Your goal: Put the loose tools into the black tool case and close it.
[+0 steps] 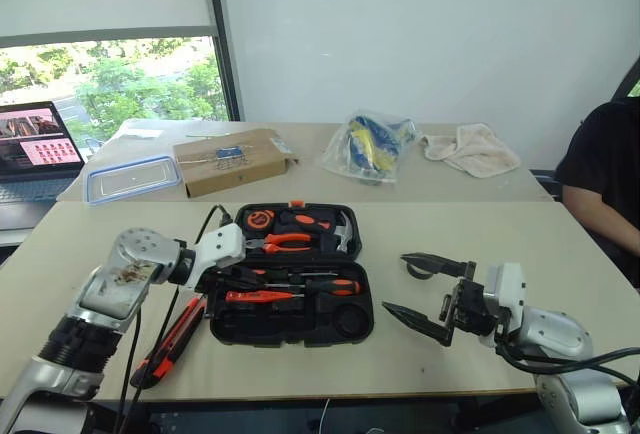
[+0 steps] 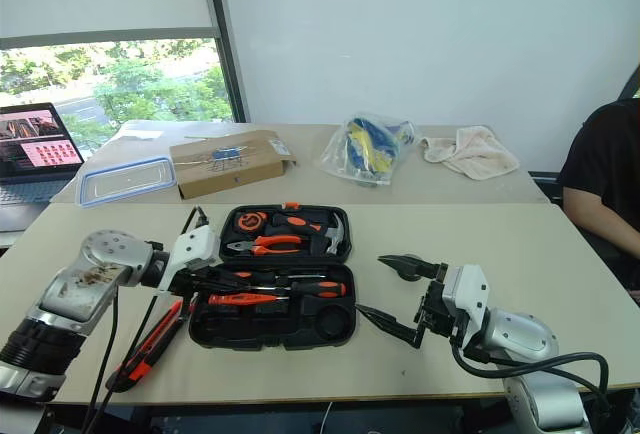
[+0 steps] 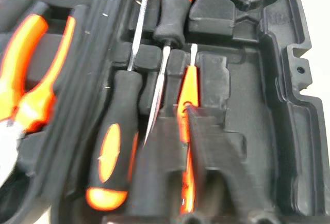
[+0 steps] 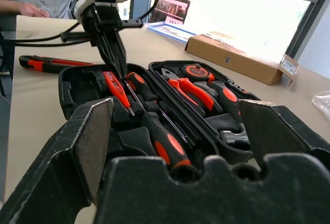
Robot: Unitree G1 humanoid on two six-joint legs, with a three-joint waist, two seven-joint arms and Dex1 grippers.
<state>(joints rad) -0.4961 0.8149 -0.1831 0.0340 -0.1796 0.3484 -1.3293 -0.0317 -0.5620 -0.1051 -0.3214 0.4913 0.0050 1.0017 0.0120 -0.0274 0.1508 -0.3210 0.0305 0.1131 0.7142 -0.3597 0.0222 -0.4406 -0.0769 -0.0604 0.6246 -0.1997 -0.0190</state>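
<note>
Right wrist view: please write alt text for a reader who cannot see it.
The open black tool case holds screwdrivers and pliers. The left hand, shut, touches the small orange screwdriver; a utility knife lies behind on the table.

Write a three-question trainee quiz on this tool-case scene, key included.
1. True or false: the black tool case is closed.
2. Which tool lies on the table outside the case? A hammer; B utility knife; C pliers.
3. Fill in: the right pincer is ___; the left pincer is ___.
Key: 1 false; 2 B; 3 open, shut.
</note>
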